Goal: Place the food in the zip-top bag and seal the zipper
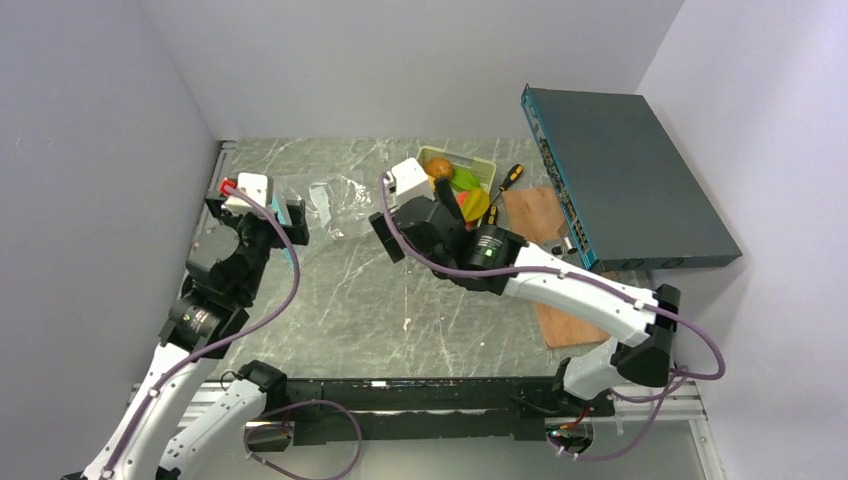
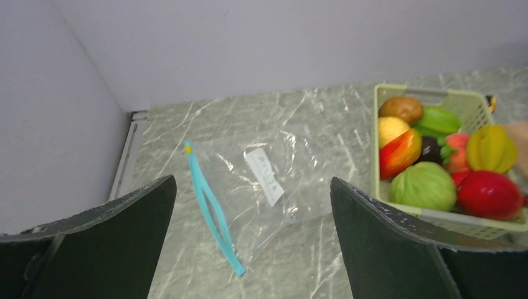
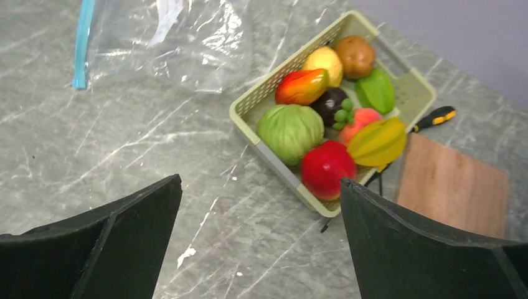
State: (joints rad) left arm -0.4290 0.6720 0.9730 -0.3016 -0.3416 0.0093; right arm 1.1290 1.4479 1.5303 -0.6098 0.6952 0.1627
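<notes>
The food [image 3: 324, 118] sits piled in the pale green basket [image 3: 274, 71]. Beside the basket lies the zip-top bag [image 2: 274, 180], its zipper [image 2: 212, 208] on the side away from the basket. The left gripper [image 2: 252, 180] and right gripper [image 3: 260, 180] both gape, empty.

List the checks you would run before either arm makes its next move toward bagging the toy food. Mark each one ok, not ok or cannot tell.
1. Left end effector open and empty: ok.
2. Right end effector open and empty: ok.
3. Bag lying on the table with nothing on top of it: ok.
4. Zipper parted wide enough for food: cannot tell.
5. Food uncovered in the basket, open from above: ok.
6. Food already bagged: not ok, none is in the bag.
</notes>
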